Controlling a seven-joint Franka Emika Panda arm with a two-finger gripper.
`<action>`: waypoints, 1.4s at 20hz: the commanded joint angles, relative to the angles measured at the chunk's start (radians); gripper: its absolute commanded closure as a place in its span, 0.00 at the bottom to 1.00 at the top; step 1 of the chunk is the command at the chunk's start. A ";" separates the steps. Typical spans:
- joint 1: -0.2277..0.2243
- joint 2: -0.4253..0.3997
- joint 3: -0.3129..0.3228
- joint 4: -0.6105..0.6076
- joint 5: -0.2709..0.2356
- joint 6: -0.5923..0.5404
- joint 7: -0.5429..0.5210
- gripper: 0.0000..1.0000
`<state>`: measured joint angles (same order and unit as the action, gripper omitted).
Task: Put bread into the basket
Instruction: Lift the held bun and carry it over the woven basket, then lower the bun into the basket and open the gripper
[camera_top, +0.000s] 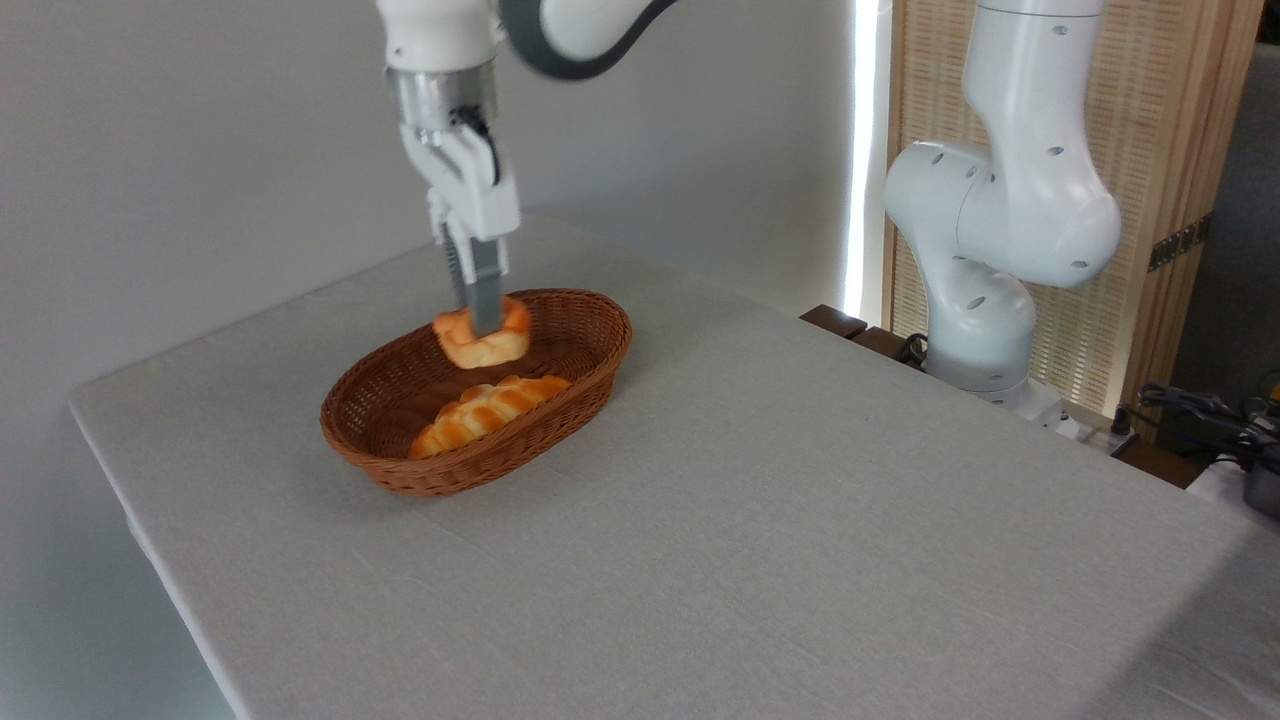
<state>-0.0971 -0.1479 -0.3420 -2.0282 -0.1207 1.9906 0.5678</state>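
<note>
My fingers (483, 322) are clamped on the bread (483, 340), a small round orange-golden bun, holding it in the air above the far end of the wicker basket (560, 425) on the tabletop (800, 520); a long braided loaf (487, 413) lies inside the basket

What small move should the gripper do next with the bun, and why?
Probably lower a little, then open. The gripper holds the bun over the basket, seemingly above its floor, beside the braided loaf lying inside.
</note>
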 joint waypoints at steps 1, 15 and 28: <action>0.002 0.065 -0.017 0.034 0.016 0.045 -0.057 0.74; -0.023 0.080 -0.070 0.026 0.016 -0.191 -0.074 0.06; -0.023 0.082 -0.081 0.028 0.009 -0.193 -0.019 0.00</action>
<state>-0.1150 -0.0697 -0.4257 -2.0169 -0.1157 1.8167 0.5088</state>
